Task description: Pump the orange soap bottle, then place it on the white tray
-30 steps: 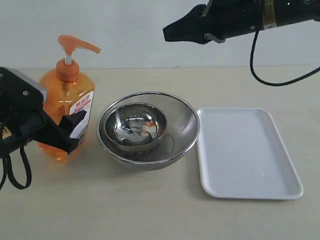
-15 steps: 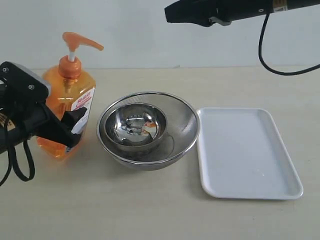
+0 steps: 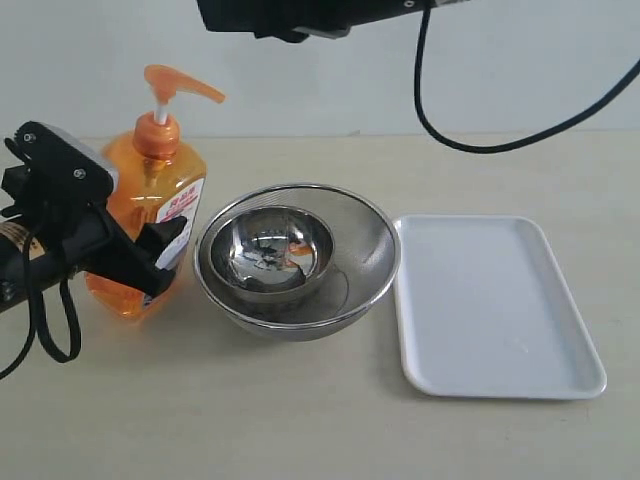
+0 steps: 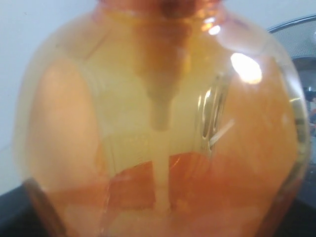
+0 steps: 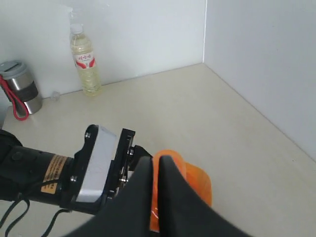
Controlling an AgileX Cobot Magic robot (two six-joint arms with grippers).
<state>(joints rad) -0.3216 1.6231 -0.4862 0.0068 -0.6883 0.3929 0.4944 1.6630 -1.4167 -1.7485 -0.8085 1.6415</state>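
Note:
The orange soap bottle [image 3: 150,185] stands at the left of the table, leaning slightly, its pump head [image 3: 183,84] up. My left gripper [image 3: 150,256] is shut on the bottle's lower body; in the left wrist view the bottle [image 4: 163,123] fills the picture. My right gripper [image 3: 206,14] hangs shut high above and just right of the pump head. In the right wrist view its shut tips [image 5: 155,161] sit over the orange bottle [image 5: 195,182]. The white tray [image 3: 495,305] lies flat at the right with nothing on it.
A small steel bowl [image 3: 270,248] sits inside a larger mesh bowl [image 3: 365,265] between bottle and tray. Farther off, a clear drink bottle [image 5: 85,61] and a steel flask with a red strap [image 5: 19,89] stand by the wall.
The left gripper has shifted the orange bottle a little to the right. The right arm has swept left along the top, from above the bowls to above the pump head.

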